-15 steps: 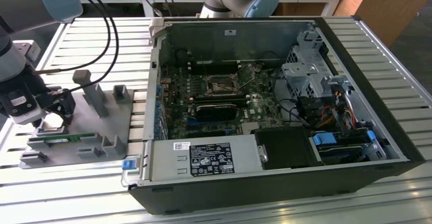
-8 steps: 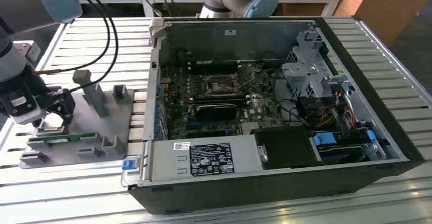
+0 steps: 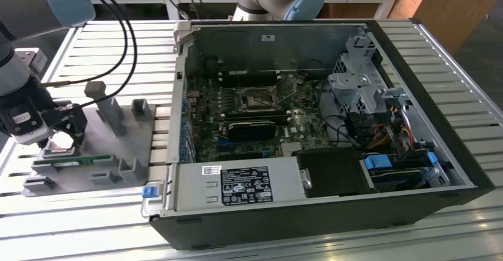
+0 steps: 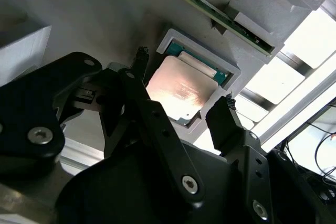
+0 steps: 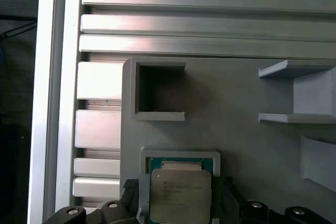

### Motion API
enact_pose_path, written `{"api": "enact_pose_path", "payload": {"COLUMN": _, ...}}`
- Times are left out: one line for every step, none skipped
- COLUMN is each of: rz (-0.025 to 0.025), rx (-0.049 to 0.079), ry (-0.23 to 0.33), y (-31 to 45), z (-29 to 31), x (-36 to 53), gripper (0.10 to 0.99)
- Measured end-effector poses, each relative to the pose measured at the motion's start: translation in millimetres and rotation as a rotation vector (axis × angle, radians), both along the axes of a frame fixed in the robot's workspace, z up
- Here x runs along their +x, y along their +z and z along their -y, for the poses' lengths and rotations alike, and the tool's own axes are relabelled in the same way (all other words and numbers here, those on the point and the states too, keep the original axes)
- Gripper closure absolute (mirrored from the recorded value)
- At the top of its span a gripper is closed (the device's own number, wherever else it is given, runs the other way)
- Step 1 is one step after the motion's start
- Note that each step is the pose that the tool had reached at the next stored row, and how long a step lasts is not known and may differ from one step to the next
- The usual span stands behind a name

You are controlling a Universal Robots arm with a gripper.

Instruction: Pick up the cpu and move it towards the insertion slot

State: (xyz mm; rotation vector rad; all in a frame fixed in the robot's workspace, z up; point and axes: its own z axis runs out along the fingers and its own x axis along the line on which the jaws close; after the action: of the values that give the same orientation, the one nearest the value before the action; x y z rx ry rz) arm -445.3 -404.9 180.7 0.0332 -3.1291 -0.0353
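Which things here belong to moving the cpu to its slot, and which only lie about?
Belong: cpu, lying in the grey holder; gripper, open astride it; insertion slot on the motherboard.
Only lying about: memory stick, power supply, drive cage.

cpu [image 4: 181,90] is boxed by grey recess walls [image 4: 231,70]; insertion slot [image 3: 258,100] is screened by 1 case wall [image 3: 180,96], left open above.

Open computer case [image 3: 330,214], grey fixture [image 3: 118,140], memory stick [image 3: 77,160]
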Motion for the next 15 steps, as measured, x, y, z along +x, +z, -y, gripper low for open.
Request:
{"api": "enact_pose_path", "payload": {"rz": -0.0001, "rx": 0.000, "ry": 0.000, "y": -0.1, "z": -0.2, "x": -0.3, "gripper": 0.365}}
{"api": "enact_pose_path", "payload": {"rz": -0.0001, "rx": 0.000, "ry": 0.000, "y": -0.3, "z": -0.3, "x": -0.6, "gripper": 0.365}}
{"api": "enact_pose_path", "payload": {"rz": -0.0002, "rx": 0.000, "ry": 0.000, "y": -0.3, "z": -0.3, "x": -0.9, "gripper": 0.365}}
{"api": "enact_pose_path", "payload": {"rz": -0.0003, "rx": 0.000, "ry": 0.000, "y": -0.4, "z": -0.4, "x": -1.2, "gripper": 0.365}}
{"api": "enact_pose_path", "payload": {"rz": -0.0003, "rx": 0.000, "ry": 0.000, "y": -0.4, "z": -0.4, "x": -1.4, "gripper": 0.365}}
{"api": "enact_pose_path", "payload": {"rz": -0.0003, "rx": 0.000, "ry": 0.000, "y": -0.4, "z": -0.4, "x": -1.4, "gripper": 0.365}}
{"api": "enact_pose_path", "payload": {"rz": -0.0002, "rx": 0.000, "ry": 0.000, "y": -0.4, "z": -0.4, "x": -1.4, "gripper": 0.365}}
{"api": "enact_pose_path", "payload": {"rz": -0.0002, "rx": 0.000, "ry": 0.000, "y": -0.5, "z": -0.4, "x": -1.4, "gripper": 0.365}}
{"api": "enact_pose_path", "payload": {"rz": -0.0001, "rx": 0.000, "ry": 0.000, "y": -0.5, "z": -0.4, "x": -1.4, "gripper": 0.365}}
{"api": "enact_pose_path", "payload": {"rz": -0.0001, "rx": 0.000, "ry": 0.000, "y": -0.5, "z": -0.4, "x": -1.4, "gripper": 0.365}}
{"api": "enact_pose_path", "payload": {"rz": -0.0002, "rx": 0.000, "ry": 0.000, "y": -0.5, "z": -0.4, "x": -1.5, "gripper": 0.380}}
{"api": "enact_pose_path", "payload": {"rz": -0.0002, "rx": 0.000, "ry": 0.000, "y": -0.5, "z": -0.4, "x": -1.5, "gripper": 0.380}}
{"api": "enact_pose_path", "payload": {"rz": -0.0002, "rx": 0.000, "ry": 0.000, "y": -0.5, "z": -0.4, "x": -1.4, "gripper": 0.447}}
{"api": "enact_pose_path", "payload": {"rz": -0.0002, "rx": 0.000, "ry": 0.000, "y": -0.5, "z": -0.4, "x": -1.4, "gripper": 0.447}}
{"api": "enact_pose_path", "payload": {"rz": -0.0002, "rx": 0.000, "ry": 0.000, "y": -0.5, "z": -0.4, "x": -1.4, "gripper": 0.447}}
